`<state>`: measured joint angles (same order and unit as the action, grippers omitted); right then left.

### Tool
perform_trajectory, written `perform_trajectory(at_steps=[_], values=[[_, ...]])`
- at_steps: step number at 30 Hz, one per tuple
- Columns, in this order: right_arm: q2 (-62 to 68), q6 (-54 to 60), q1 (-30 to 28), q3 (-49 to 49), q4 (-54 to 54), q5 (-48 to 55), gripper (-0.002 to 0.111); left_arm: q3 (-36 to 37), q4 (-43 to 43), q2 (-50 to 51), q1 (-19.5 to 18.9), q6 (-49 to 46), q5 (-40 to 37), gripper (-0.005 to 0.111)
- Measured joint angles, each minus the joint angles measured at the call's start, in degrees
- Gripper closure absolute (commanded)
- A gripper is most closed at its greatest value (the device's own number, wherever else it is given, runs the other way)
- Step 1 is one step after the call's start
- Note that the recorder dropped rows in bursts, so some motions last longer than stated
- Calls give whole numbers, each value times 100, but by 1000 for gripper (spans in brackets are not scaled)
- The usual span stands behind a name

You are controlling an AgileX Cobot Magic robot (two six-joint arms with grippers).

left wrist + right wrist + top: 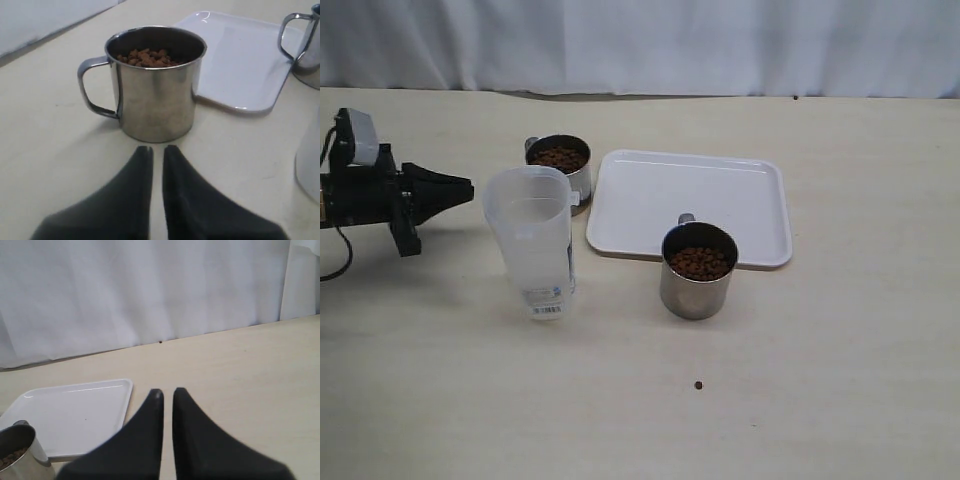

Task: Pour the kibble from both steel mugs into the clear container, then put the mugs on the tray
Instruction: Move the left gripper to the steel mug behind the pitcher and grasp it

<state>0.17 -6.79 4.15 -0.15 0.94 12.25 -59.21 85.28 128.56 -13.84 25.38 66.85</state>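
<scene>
**Full mugs standing on a pale table**

Kibble [699, 263] is filling the front mug [698, 285] just beside the tray [720, 190] and the rear mug [560, 172] behind the clear container [532, 240]. One pellet [699, 385] is lying loose on the table [820, 380]; a white curtain [640, 40] is hanging behind. The left claw [157, 148] and right claw [167, 391] are nearly closed, gripping nothing.

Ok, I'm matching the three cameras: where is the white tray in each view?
Exterior view: the white tray lies right of centre, behind the nearer steel mug.
Left wrist view: tray upper right, beyond the other steel mug.
Right wrist view: tray lower left.
Shared landmark: the nearer steel mug, far right in the left wrist view, bottom left in the right wrist view.
</scene>
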Motion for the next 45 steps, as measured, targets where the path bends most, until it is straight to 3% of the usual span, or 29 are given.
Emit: perform_trajectory(at_steps=[2, 4, 13, 19, 30, 45], values=[[0, 0, 0, 0, 0, 0, 103, 0, -127, 0, 196, -11, -211, 66], [0, 0, 0, 0, 0, 0, 103, 0, -252, 0, 307, -20, -278, 59], [0, 0, 0, 0, 0, 0, 103, 0, -573, 0, 581, 215, 134, 59], [0, 0, 0, 0, 0, 0, 103, 0, -1062, 15, 947, 129, -481, 44], [0, 0, 0, 0, 0, 0, 103, 0, -1954, 474, 1064, -821, -340, 44], [0, 0, 0, 0, 0, 0, 103, -254, -2193, 672, 1374, -1061, -207, 44]])
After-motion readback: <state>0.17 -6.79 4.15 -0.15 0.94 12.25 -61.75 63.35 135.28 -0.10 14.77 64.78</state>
